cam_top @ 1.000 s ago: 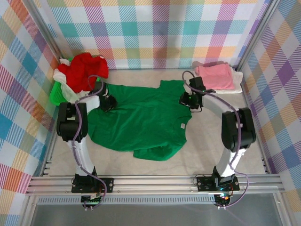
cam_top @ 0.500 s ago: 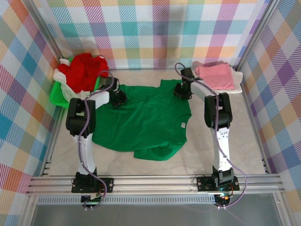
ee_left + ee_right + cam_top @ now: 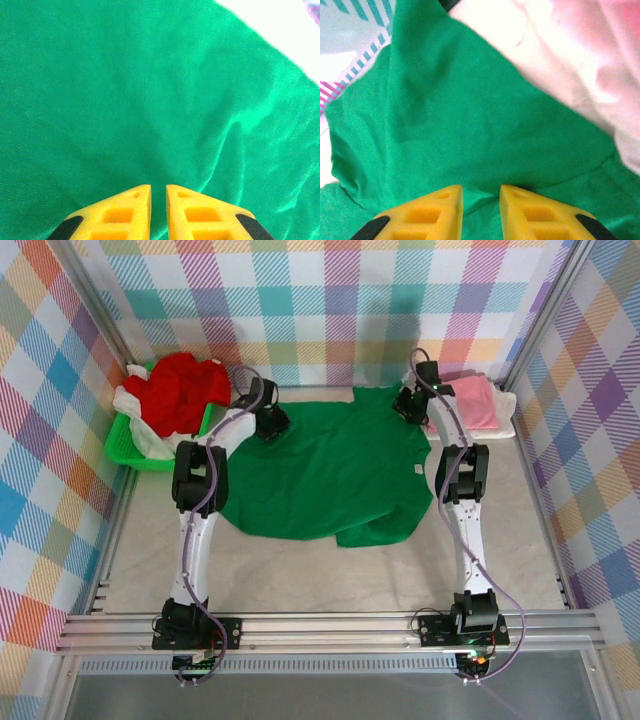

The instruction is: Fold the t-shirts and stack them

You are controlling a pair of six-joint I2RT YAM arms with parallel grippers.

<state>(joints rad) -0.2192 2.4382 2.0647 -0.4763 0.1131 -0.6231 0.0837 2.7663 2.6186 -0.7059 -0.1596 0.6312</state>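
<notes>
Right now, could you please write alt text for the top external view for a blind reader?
A green t-shirt lies spread on the table, the left gripper and right gripper reaching to its far edge. A basket with a red shirt and a white shirt sits far left, a pink shirt far right.

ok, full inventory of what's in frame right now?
green t-shirt: 1, bright green, spread out mid-table
red t-shirt: 1, red, heaped in the basket, far left
white t-shirt: at least 1, white, under the red one
basket: 1, lime green, far-left corner
pink t-shirt: 1, pink, folded, far-right corner
white folded cloth: 1, white, beneath the pink t-shirt
table: 1, beige
walls: pastel plaid, on three sides
left gripper: 1, yellow fingers, shut on the green t-shirt's far-left edge
right gripper: 1, yellow fingers, part open at its far-right edge, beside the pink t-shirt
</notes>
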